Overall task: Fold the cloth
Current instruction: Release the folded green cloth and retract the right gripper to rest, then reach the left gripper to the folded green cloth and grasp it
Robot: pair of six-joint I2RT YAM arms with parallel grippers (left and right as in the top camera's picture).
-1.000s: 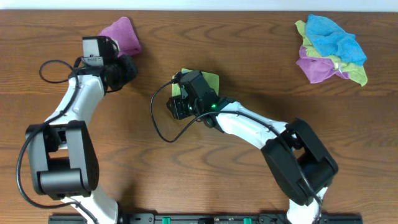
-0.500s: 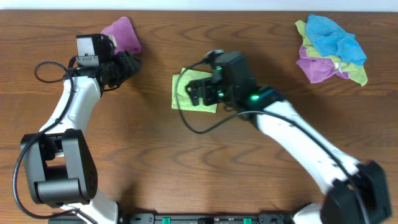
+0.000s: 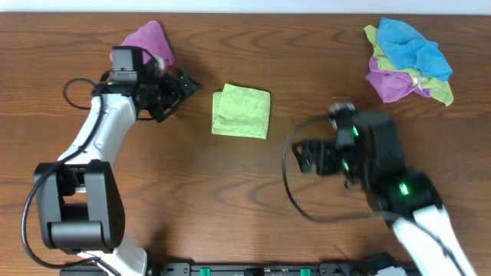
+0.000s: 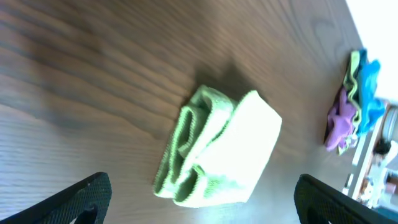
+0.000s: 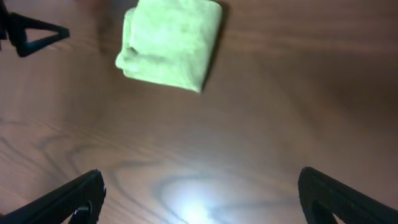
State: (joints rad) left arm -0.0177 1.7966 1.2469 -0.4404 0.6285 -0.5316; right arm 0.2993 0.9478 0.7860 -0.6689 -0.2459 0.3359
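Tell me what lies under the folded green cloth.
The cloth lies folded on the wooden table; wood shows all round it. Its own lower layers show at one edge. Whatever might sit beneath is covered.

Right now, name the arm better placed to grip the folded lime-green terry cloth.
Left, probably: the left gripper is open beside the lime-green terry cloth, facing its layered edge; the right gripper sits farther off.

Readable text, labels, brands, numbers, signs: none, whether on the cloth, the table or elsewhere.
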